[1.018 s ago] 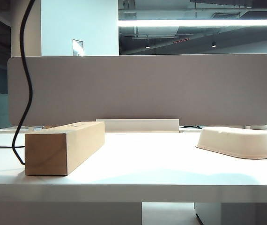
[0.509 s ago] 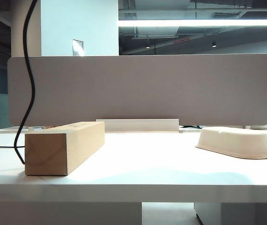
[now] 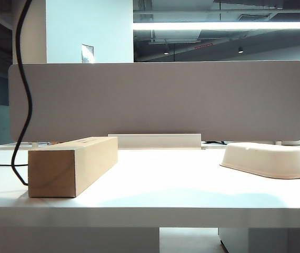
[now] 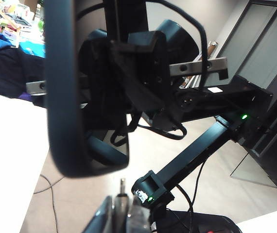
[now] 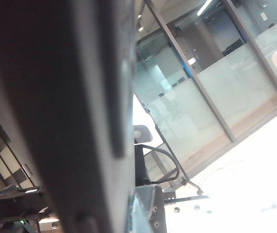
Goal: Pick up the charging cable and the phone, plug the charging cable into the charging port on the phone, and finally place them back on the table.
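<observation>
Neither gripper shows in the exterior view, where the black charging cable (image 3: 28, 89) hangs from above down to the table (image 3: 160, 184) behind a cardboard box. In the left wrist view my left gripper (image 4: 121, 216) is shut on the cable's plug (image 4: 122, 187), whose silvery tip sticks out toward the phone (image 4: 63, 87). The phone is held in the air, its rounded short edge a small gap from the plug. My right gripper (image 4: 143, 68) is shut on it from behind. In the right wrist view the phone (image 5: 56, 116) fills the frame beside my right gripper (image 5: 116, 218). The charging port is too small to make out.
A cardboard box (image 3: 71, 166) lies at the table's left. A pale oval tray (image 3: 266, 161) sits at the right. A grey divider panel (image 3: 155, 100) stands along the back. The right arm's black links (image 4: 197, 150) and loose wires cross behind the phone.
The hanging cable has swung slightly to the left in the exterior view. Box and tray have not moved.
</observation>
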Controlling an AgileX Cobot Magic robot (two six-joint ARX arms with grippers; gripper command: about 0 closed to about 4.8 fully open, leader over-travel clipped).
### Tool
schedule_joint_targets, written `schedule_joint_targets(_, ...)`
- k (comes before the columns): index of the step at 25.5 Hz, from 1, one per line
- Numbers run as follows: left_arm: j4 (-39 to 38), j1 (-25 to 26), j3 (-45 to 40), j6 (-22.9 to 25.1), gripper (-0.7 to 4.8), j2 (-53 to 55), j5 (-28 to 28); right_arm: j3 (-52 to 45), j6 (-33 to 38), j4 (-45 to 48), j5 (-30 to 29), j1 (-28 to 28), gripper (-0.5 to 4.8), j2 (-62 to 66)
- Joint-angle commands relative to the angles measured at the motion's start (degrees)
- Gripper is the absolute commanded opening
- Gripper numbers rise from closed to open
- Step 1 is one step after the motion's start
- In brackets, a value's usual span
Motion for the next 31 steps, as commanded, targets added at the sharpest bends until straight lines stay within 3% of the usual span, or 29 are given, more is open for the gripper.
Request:
schedule_joint_targets(1, 0.5, 0.0, 0.2, 0.3, -0.06, -0.2, 0.4, 0.5, -0.4, 2.1, -0.1, 0.0, -0.05, -0.2)
schedule_joint_targets(31, 2.0, 1.4, 0.2, 1.4, -0.06, -0.2, -2.4, 0.4, -0.2, 0.7, -4.1, 0.0, -0.05, -0.2)
